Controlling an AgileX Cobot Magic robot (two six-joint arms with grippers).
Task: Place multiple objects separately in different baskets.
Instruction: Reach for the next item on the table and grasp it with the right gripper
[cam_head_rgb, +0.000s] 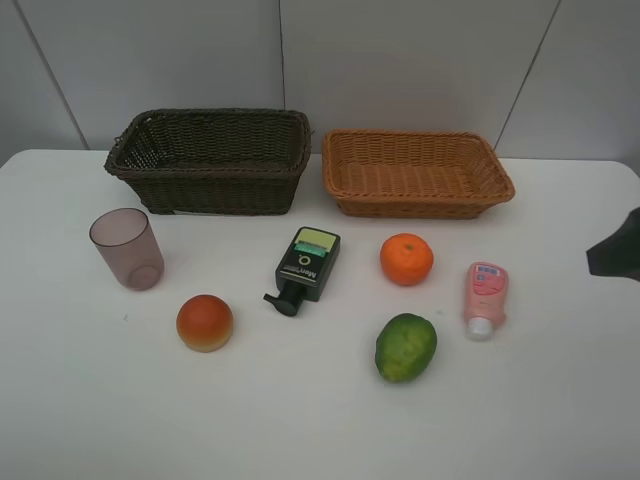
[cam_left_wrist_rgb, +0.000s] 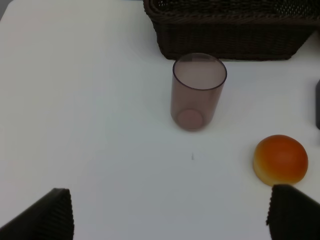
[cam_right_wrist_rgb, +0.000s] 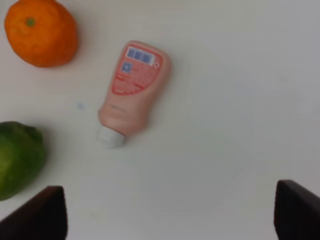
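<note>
Pink tube (cam_right_wrist_rgb: 131, 90): flat, toward bench's right edge, lime (cam_right_wrist_rgb: 17, 157) near. Dark basket (cam_head_rgb: 210, 190), tan basket (cam_head_rgb: 420, 208): far edge. Left gripper (cam_left_wrist_rgb: 170, 212), right gripper (cam_right_wrist_rgb: 172, 210): jaws wide, empty. I fear a clumsy descent rolling the lime.

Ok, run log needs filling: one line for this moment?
left gripper: open, facing translucent purple cup | right gripper: open, facing pink tube bottle | sorting: not begun
</note>
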